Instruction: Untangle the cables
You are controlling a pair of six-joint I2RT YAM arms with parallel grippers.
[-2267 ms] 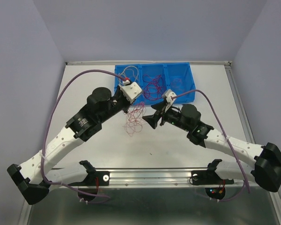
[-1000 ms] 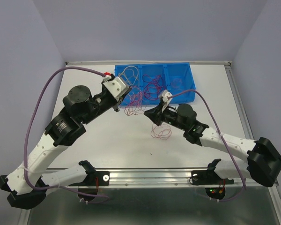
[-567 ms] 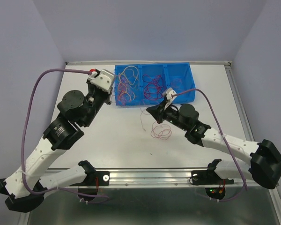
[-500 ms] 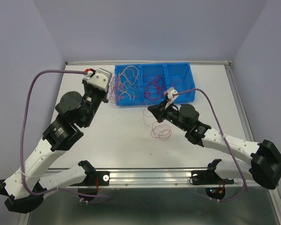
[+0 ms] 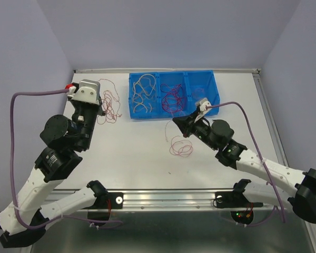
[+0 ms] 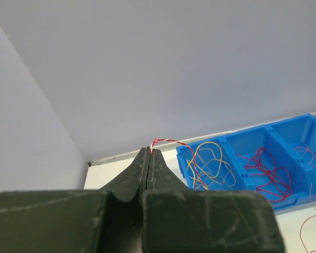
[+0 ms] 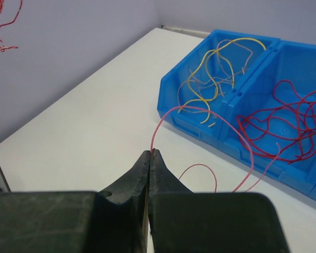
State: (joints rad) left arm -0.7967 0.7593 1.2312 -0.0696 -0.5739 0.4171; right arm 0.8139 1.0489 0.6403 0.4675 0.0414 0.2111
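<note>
Looking down on a white table (image 5: 131,153), with a blue bin (image 5: 215,87) sitting at its far edge, long side running left to right, three compartments in a row. Holding cream-white cables (image 5: 143,94) in the left compartment, dark red cables (image 5: 174,98) in the middle one and a few pink cables (image 5: 200,94) in the right one, all curling and pointing in no single direction.

Holding the left gripper (image 6: 150,152) up over the far-left part of the table, beside the bin, with its fingers pressed fully together on a twisted strand (image 6: 168,140) of red and white. Hanging there a dark red tangle (image 5: 108,103), drawn out along the near-far line in the top view, apart from the bin.

Holding the right gripper (image 7: 150,153) well above the table, just in front of the bin, jaws pressed together on the end of one pink-red wire (image 7: 200,108). Arching up from the tips, then bending right and down towards the table.

Lying flat near that gripper, a small pink loop (image 5: 181,148).
</note>
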